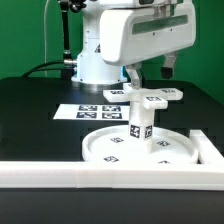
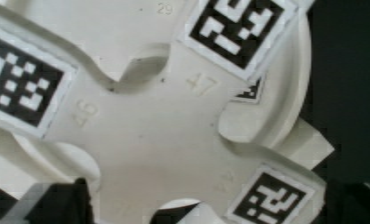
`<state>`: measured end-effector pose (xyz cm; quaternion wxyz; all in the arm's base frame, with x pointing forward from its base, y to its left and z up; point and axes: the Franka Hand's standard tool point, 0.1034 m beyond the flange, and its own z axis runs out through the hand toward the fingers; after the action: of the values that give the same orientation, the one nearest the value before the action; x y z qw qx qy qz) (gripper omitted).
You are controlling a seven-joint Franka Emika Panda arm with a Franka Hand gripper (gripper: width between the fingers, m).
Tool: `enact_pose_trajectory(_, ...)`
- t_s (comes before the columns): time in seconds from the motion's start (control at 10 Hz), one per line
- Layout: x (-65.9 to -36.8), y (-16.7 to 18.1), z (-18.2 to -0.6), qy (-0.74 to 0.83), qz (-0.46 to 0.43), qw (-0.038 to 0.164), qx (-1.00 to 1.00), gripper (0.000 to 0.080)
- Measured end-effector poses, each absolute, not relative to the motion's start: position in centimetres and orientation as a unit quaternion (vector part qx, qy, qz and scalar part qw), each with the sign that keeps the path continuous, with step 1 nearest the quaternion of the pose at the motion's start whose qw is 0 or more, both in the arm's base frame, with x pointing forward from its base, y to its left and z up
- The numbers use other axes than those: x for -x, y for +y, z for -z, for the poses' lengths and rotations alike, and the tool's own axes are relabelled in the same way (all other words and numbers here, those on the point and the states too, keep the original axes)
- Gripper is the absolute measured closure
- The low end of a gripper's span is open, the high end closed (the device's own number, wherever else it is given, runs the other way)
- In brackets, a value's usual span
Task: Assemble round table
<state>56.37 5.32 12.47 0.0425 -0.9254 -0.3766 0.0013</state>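
Going left to right in the exterior view: flat white marker board (image 1: 100, 110) with printed tags lies on the black table (image 1: 30, 110), behind the work. Large rimmed white plastic round disc (image 1: 140, 148) sits against the long white border bars (image 1: 100, 173), likely to brace it. Short thick tagged white cylinder post (image 1: 141, 122) stands upright at disc centre. Small white cross-shaped piece (image 1: 160, 96) sits atop the post, under the gripper (image 1: 138, 82); whether the fingers clamp it I cannot tell. Wrist view is filled by the cross (image 2: 155, 110), probably being screwed on
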Motion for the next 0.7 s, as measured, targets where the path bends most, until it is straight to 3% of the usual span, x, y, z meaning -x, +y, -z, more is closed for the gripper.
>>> enact_pose_trajectory(0.4,-56.8,4.5,-12.3,-0.474,0.013,0.033,0.88,0.015)
enact_pose_trajectory(0.7,-56.9,3.9,-11.5,-0.455,0.014,0.03,0.89,0.015)
